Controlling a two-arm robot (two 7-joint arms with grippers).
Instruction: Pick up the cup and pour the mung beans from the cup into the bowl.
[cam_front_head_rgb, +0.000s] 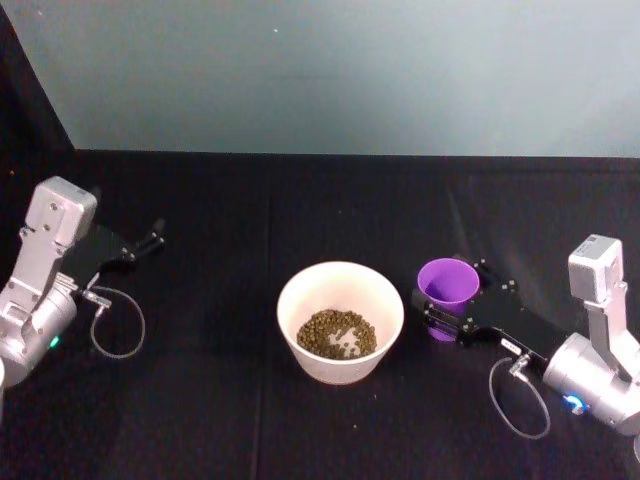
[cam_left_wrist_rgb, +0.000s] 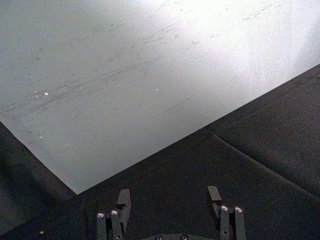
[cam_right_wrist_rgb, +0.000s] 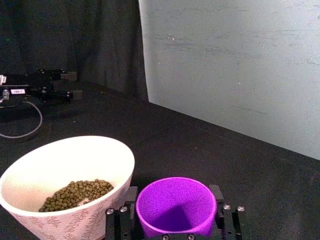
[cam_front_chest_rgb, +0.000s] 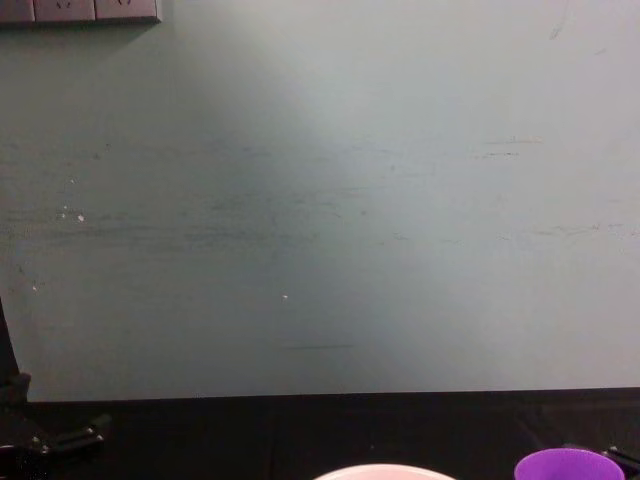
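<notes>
Right gripper (cam_front_head_rgb: 447, 303) straddled the upright, empty cup (cam_front_head_rgb: 447, 284) beside the bowl (cam_front_head_rgb: 340, 282); beans (cam_front_head_rgb: 336, 334) already inside. Left gripper (cam_front_head_rgb: 152, 239) sat spread, parked well apart.

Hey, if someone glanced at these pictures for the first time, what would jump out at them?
The bright purple cup stands out, upright and empty on the black table, between the right gripper fingers. Just to its left sits the pale bowl, already holding the mung beans. The left gripper rests far off at the table's left side.
</notes>
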